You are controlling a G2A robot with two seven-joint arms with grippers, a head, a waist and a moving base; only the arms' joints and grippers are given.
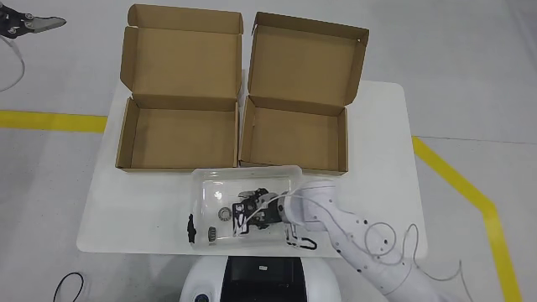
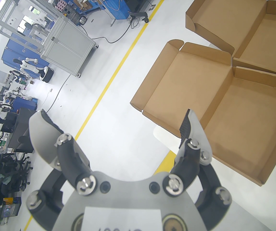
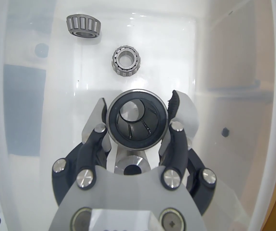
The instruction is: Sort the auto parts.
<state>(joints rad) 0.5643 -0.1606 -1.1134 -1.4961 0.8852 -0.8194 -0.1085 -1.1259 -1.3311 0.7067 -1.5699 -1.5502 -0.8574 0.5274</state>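
On the white table [image 1: 377, 134], two open cardboard boxes [image 1: 180, 138] sit just behind the clear plastic tub [image 1: 204, 186]. Your left gripper [image 2: 115, 121] hangs wide open, far off over the floor. Your right gripper [image 3: 138, 104] is down in the tub. It hugs a smooth round metal tube [image 3: 152, 121] standing hole-up, so the boxes lie past it. Two small ribbed rings [image 3: 126, 61] lie nearby.

The right arm [image 1: 352, 239] bends low across the front with its wrist angled down, and the right gripper [image 3: 138, 100] has its jaws closed on either side of a linear bearing [image 3: 137, 131]. The left gripper [image 2: 115, 118] is held far out to the left, jaws spread wide.
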